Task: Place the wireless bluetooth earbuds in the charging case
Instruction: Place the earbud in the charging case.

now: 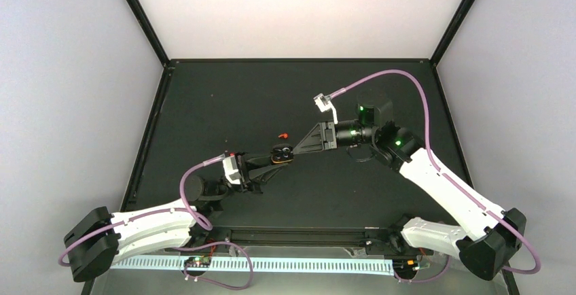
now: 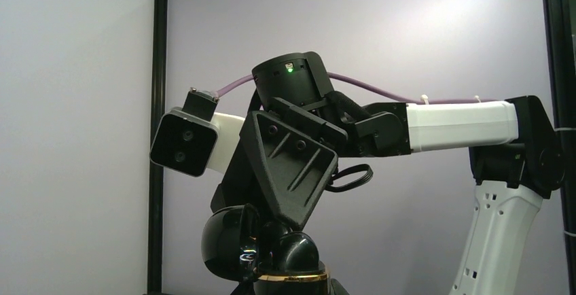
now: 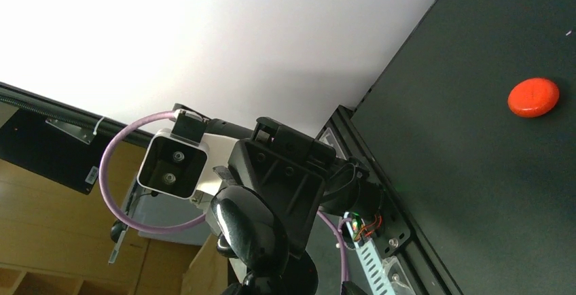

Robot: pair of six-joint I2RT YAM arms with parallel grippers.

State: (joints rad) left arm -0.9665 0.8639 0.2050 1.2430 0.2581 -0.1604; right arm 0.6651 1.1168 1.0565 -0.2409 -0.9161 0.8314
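The charging case [image 1: 281,153] is glossy black with a gold-orange rim [image 2: 292,279]. Its round lid [image 2: 227,240] is hinged open toward the back. My left gripper [image 1: 270,164] is shut on the case from below and holds it above the mat. My right gripper [image 1: 297,147] reaches in from the right, its tip right at the case opening; whether its jaws are open is hidden. A black rounded lump [image 2: 299,251] sits on the rim. One red-orange earbud [image 1: 284,135] lies on the mat just beyond the case, also seen as an oval earbud [image 3: 534,97] from the right wrist.
The black mat [image 1: 224,98] is bounded by black frame posts [image 1: 139,13] at the back corners. A white slotted cable rail [image 1: 285,265] runs along the near edge between the arm bases.
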